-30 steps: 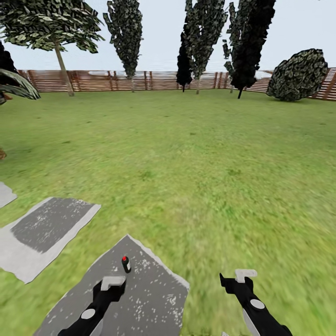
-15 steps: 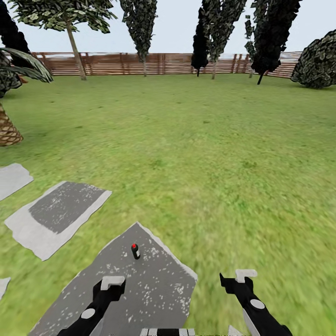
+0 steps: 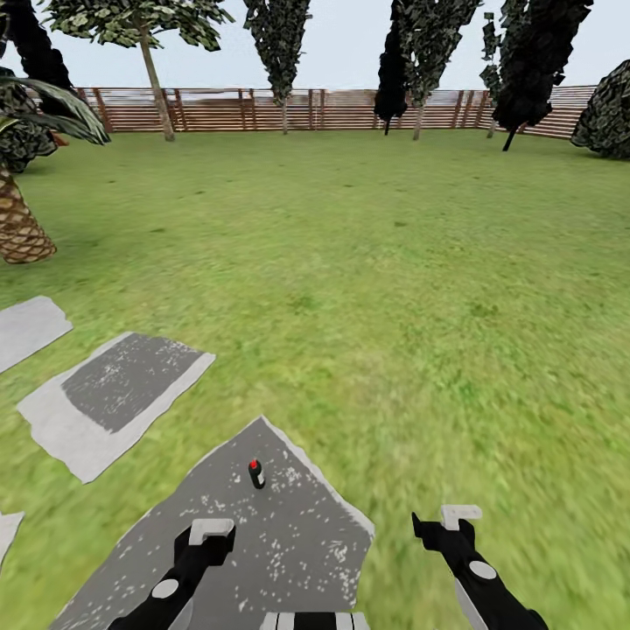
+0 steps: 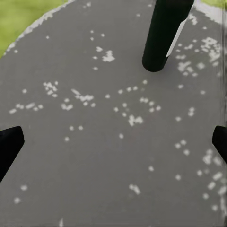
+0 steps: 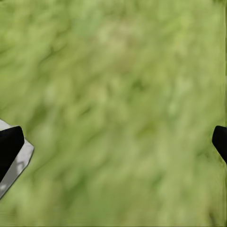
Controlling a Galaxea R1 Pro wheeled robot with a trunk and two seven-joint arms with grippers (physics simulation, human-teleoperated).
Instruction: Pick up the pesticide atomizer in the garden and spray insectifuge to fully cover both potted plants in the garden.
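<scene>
**Spray bottle stands on stepping stone ahead of robot's left arm**

The spray bottle [image 3: 256, 474], dark with a red tip, stands upright on a speckled grey stepping stone [image 3: 289, 542] in the lawn [image 3: 394, 289], a short way ahead of the left gripper [image 3: 210, 531]. Seen from the left wrist, the bottle's dark body [image 4: 165, 33] rises from the stone [image 4: 104, 142], and the gripper's two fingertips sit wide apart at the frame's edges, holding nothing. The right gripper [image 3: 455, 521] hangs over grass beside the stone; its wrist camera shows blurred turf [image 5: 123, 104] between fingertips likewise spread wide. Further stones [image 3: 114, 394] lie off to the left. A palm trunk [image 3: 22, 227] stands at the far left, and a brown slatted fence [image 3: 332, 109] with dark trees [image 3: 280, 44] closes the background
</scene>
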